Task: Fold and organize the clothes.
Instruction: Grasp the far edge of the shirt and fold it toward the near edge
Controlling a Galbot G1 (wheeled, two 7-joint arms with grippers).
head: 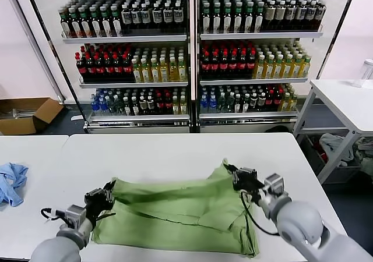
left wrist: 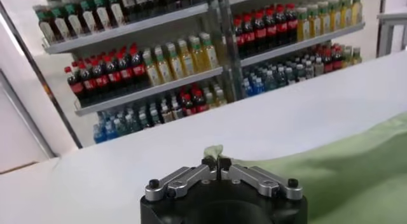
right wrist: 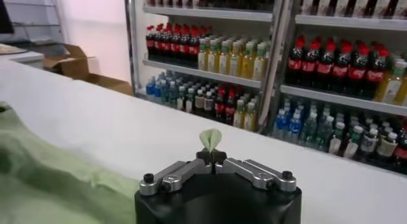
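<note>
Both pincers are clamped on cloth: the left gripper [head: 108, 197] pinches the left far corner of the light green polo shirt [head: 175, 212], and the right gripper [head: 238, 177] pinches the right far corner, a small tuft of green fabric sticking up between each pair of closed fingertips in the wrist views [left wrist: 216, 156] [right wrist: 210, 142]. The shirt lies on the near half of the white table [head: 175, 151], between the two arms, with one layer doubled over and running across it as a long diagonal crease. No collar, buttons or printed graphic show from here.

Judging by that, a first fold looks to be made or under way; the bundle is still wide and loose, so further folds and squaring-off remain.

A smaller light blue cloth [head: 11, 183] sits crumpled at the table's left edge, well apart from the shirt. Beyond the table, a glass-fronted drinks cooler [head: 189, 58] holds rows of bottles on every shelf. An open cardboard box [head: 26, 113] rests on the floor to the left; what it holds is unclear.
</note>
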